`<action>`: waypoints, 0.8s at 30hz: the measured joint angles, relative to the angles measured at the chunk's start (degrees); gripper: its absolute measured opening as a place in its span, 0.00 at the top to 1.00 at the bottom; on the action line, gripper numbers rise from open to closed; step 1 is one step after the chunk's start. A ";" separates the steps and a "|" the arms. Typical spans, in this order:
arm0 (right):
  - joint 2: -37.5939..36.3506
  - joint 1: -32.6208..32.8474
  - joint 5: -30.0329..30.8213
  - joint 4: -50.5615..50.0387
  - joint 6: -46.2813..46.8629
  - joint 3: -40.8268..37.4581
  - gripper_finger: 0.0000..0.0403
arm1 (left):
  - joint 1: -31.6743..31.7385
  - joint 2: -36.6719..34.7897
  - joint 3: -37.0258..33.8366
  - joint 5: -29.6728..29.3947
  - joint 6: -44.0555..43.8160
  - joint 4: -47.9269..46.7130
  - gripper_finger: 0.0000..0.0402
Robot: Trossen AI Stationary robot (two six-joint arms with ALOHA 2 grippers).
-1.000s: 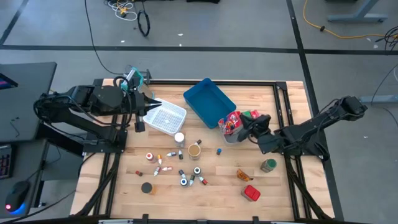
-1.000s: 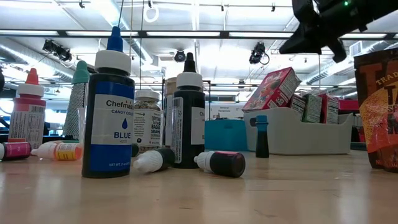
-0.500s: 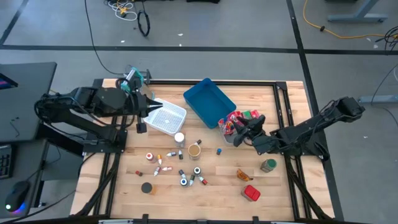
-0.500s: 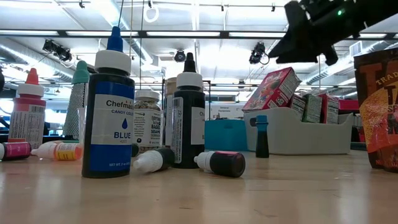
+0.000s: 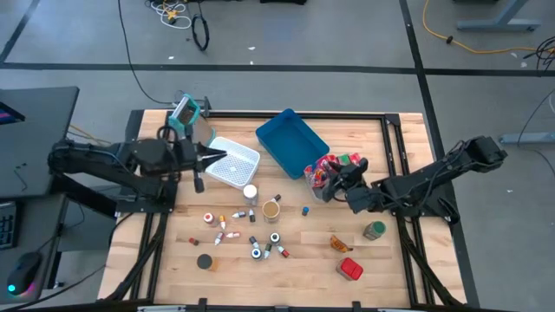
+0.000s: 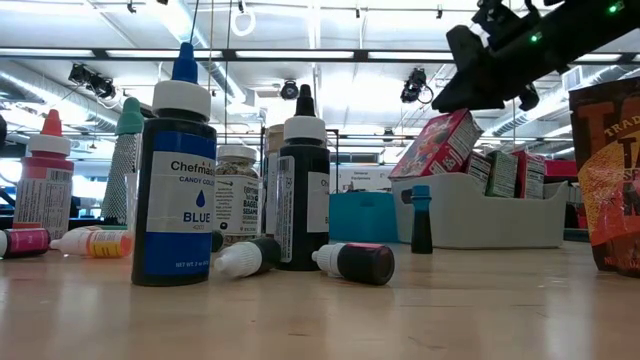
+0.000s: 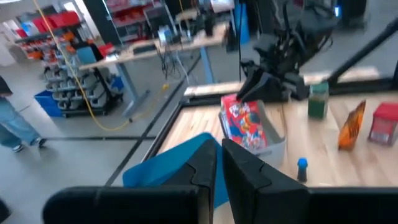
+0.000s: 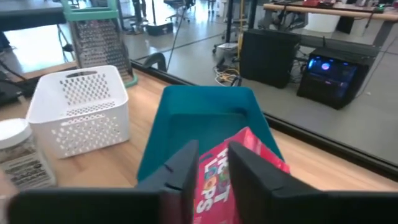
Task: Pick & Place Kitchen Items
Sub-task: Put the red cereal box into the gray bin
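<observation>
The kitchen items are small bottles (image 5: 238, 234), jars (image 5: 271, 209), a red tin (image 5: 350, 269) and an orange packet (image 5: 340, 244) spread over the table's near half. Red and green packets (image 5: 334, 163) stand in the grey bin (image 6: 480, 215). My right gripper (image 8: 214, 168) hangs just above the red packet (image 6: 440, 145) in that bin, fingers a little apart. The packet shows beyond the gap. My left gripper (image 5: 215, 158) is shut with nothing in it, above the left edge of the white mesh basket (image 5: 236, 165).
A blue tray (image 5: 290, 141) lies at the far middle, between basket and bin. A grater (image 5: 185, 111) stands at the far left corner. A green-lidded jar (image 5: 374, 230) stands by the right arm. Bare wood shows along the near edge.
My left gripper has sunk and come a little toward the table's near edge, tipping closer to level, and stays shut over the basket's left edge. My right gripper has rolled somewhat and edged closer over the bin's packets.
</observation>
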 joint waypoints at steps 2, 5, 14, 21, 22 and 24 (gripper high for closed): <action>0.00 -0.31 -0.06 -0.44 0.00 0.02 0.89 | 0.00 -2.36 -4.06 0.24 -0.57 3.43 0.92; -0.02 -0.54 -0.09 -0.41 -0.15 0.02 0.98 | 0.00 -4.72 -8.52 0.42 -1.57 5.48 0.92; -0.20 -0.54 1.61 8.54 -9.94 0.02 0.99 | 0.00 -6.07 -11.53 0.44 -2.27 5.88 0.92; -0.22 -0.54 2.05 21.03 -24.11 0.02 0.99 | -0.01 -6.04 -11.53 0.45 -2.43 5.23 0.92; -0.22 -0.54 2.05 21.25 -24.66 0.02 1.00 | 0.00 -6.02 -11.53 0.45 -2.78 4.85 0.92; -0.22 -0.54 2.50 21.25 -25.34 0.02 0.99 | -0.01 -6.02 -11.50 0.44 -3.56 4.32 0.92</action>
